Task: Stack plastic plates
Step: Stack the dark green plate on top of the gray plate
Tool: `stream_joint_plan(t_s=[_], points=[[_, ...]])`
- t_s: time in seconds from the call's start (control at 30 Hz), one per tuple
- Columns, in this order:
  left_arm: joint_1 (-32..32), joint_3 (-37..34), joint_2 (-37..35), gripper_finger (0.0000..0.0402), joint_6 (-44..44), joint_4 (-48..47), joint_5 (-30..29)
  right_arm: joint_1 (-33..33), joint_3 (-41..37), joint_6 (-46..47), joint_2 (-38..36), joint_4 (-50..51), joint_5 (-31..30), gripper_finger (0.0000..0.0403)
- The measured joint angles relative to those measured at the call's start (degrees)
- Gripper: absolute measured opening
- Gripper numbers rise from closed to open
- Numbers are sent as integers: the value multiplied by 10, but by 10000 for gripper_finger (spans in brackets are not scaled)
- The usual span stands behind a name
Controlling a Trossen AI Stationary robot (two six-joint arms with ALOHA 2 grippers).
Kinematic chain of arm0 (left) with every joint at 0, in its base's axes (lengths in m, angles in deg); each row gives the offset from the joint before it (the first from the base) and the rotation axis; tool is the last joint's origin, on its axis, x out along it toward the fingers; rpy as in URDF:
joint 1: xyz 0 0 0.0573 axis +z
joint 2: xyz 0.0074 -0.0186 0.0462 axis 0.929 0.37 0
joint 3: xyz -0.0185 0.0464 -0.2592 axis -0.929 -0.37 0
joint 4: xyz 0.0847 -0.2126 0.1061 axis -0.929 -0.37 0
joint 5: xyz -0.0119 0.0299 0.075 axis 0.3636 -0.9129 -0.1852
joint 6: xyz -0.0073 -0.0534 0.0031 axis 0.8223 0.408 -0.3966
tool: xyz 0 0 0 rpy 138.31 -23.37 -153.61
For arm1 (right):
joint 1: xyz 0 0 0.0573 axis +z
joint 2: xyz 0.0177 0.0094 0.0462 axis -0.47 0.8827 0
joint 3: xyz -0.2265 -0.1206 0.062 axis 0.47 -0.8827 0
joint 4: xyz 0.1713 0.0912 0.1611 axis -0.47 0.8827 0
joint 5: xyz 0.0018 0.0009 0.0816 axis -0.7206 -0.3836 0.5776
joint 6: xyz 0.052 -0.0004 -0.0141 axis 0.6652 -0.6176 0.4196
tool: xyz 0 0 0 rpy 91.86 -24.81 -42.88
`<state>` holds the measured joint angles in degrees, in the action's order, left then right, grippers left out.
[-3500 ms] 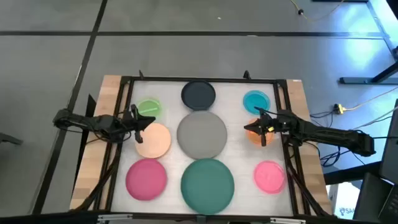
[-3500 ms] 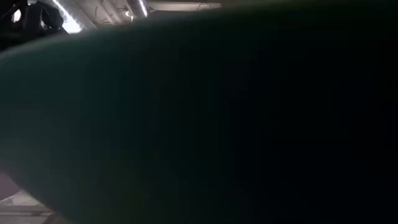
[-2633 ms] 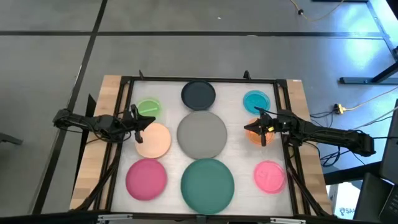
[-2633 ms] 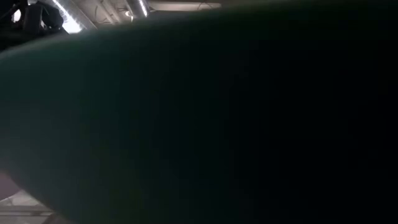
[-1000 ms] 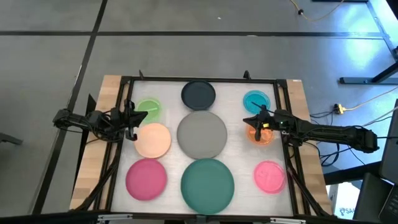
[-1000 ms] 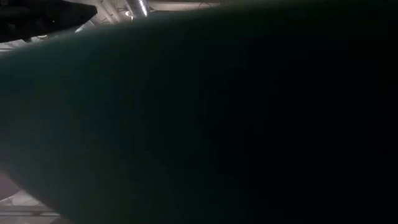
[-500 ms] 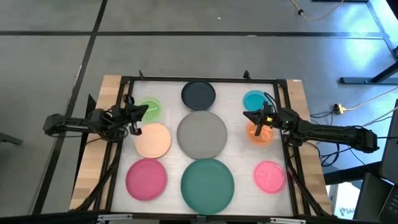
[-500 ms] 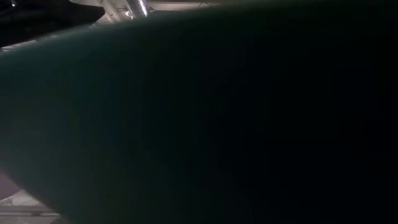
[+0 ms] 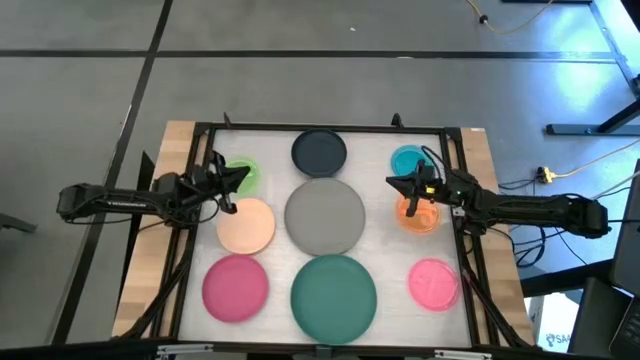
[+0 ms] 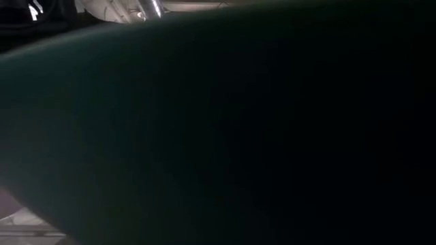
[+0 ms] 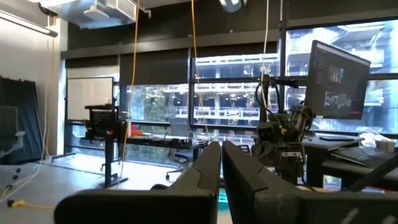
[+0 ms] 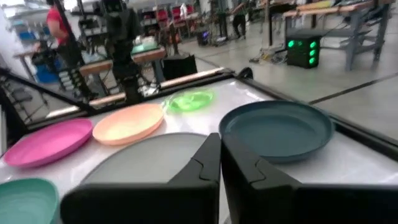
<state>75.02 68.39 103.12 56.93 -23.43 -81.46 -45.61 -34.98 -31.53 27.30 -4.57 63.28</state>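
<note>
Nine plates lie flat on the table. In the high view: small green (image 9: 243,173), black (image 9: 319,152), small teal (image 9: 408,160), orange (image 9: 420,215), peach (image 9: 247,226), large grey (image 9: 324,215), magenta (image 9: 235,287), large dark green (image 9: 333,292), pink (image 9: 433,282). My left gripper (image 9: 238,180) is shut and hovers over the green plate's near edge. My right gripper (image 9: 391,183) is shut and hovers between the teal and orange plates, at their left. The right wrist view shows the black plate (image 12: 277,130), the green plate (image 12: 189,99) and the peach plate (image 12: 127,122) ahead of the shut fingers.
A dark metal frame (image 9: 320,128) rims the white table top, with wooden boards (image 9: 165,190) outside it. The low view is almost wholly blocked by the dark green plate's rim (image 10: 218,136). The left wrist view looks level across the room at the other arm (image 11: 280,143).
My left gripper has moved toward the table's far edge, from over the peach plate's edge to the green plate, its arm drawing back. My right gripper has moved toward the far edge, off the orange plate toward the teal one. No plate has moved.
</note>
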Motion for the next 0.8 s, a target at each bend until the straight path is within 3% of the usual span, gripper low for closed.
stream_joint_plan(t_s=[0.2, 0.43, 0.6, 0.8], points=[[0, 0, 43, 11, 14, 40, 0, 72, 36, -36, 98, -45, 28, 7], [0, 14, 49, 11, 12, 47, 11, 185, 102, -75, 195, -49, -17, 7], [0, 15, 49, 11, 9, 50, 73, 230, 181, -88, 255, 33, -14, 7], [0, 15, 48, 11, -18, 104, 47, 279, 271, -84, 304, 166, -27, 7]])
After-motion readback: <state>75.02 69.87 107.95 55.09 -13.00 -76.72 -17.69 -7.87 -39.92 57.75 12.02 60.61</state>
